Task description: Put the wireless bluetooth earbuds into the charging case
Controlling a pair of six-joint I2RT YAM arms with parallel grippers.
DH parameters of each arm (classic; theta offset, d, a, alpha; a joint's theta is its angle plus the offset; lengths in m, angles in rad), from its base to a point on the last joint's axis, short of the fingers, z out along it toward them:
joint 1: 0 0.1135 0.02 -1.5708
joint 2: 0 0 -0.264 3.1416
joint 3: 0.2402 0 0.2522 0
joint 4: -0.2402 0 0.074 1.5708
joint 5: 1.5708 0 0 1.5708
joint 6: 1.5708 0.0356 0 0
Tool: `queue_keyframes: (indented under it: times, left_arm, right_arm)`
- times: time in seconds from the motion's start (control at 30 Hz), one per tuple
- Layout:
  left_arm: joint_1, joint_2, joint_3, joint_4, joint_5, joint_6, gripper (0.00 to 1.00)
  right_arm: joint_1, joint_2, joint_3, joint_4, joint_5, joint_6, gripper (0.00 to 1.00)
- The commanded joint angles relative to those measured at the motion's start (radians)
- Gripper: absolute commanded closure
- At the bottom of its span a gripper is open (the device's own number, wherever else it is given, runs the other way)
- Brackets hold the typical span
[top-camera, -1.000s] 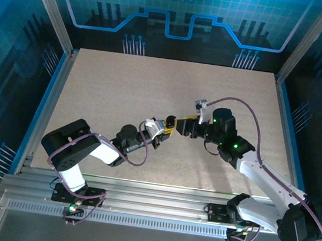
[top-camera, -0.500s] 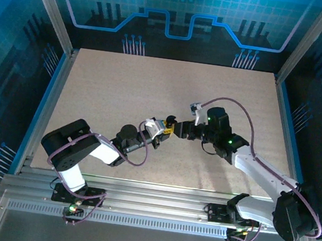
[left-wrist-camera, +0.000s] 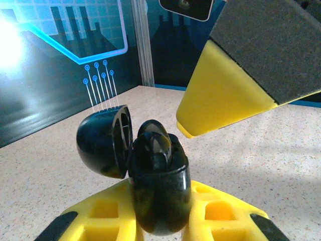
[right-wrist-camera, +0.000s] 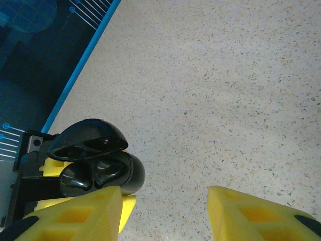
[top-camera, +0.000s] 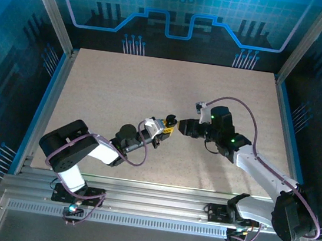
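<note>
Backs parted, empty right jaws toward 3 o'clock; leaves tiny black earbuds (right-wrist-camera: 108,173) seemingly seated in glossy black charging case (left-wrist-camera: 158,201) clamped by left jaws.

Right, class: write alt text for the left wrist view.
The left gripper clamps an open black charging case, lid hinged left, an earbud seated inside. A yellow finger of the right gripper hangs above it to the right.

Left arm (top-camera: 101,148) reaches toward centre, jaws clamped on the charging case (left-wrist-camera: 158,193); right arm (top-camera: 256,166) faces it, jaws parted
</note>
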Motion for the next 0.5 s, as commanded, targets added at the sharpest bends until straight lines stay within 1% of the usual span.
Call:
queue_keyframes:
  times: [0.0,0.07,0.17,0.27,0.37,0.47]
  left_arm:
    - [-0.006,-0.031,0.008,0.04,0.048,-0.017,0.87]
    - [-0.005,-0.038,0.003,0.041,0.079,-0.016,0.87]
    - [-0.005,-0.051,0.001,0.041,0.135,-0.02,0.87]
    - [-0.006,-0.061,0.004,0.04,0.196,-0.031,0.87]
    - [-0.007,-0.071,0.008,0.041,0.27,-0.045,0.87]
    - [-0.006,-0.088,0.009,0.04,0.338,-0.051,0.87]
  right_arm:
    - [-0.029,-0.046,-0.028,0.042,-0.051,-0.037,0.5]
    - [-0.049,-0.077,-0.054,0.077,-0.111,-0.097,0.46]
    - [-0.085,-0.119,-0.075,0.075,-0.229,-0.232,0.38]
    - [-0.099,-0.16,-0.083,0.013,-0.338,-0.46,0.28]
    - [-0.106,-0.193,-0.074,-0.083,-0.382,-0.66,0.19]
    - [-0.123,-0.202,-0.053,-0.17,-0.436,-0.804,0.17]
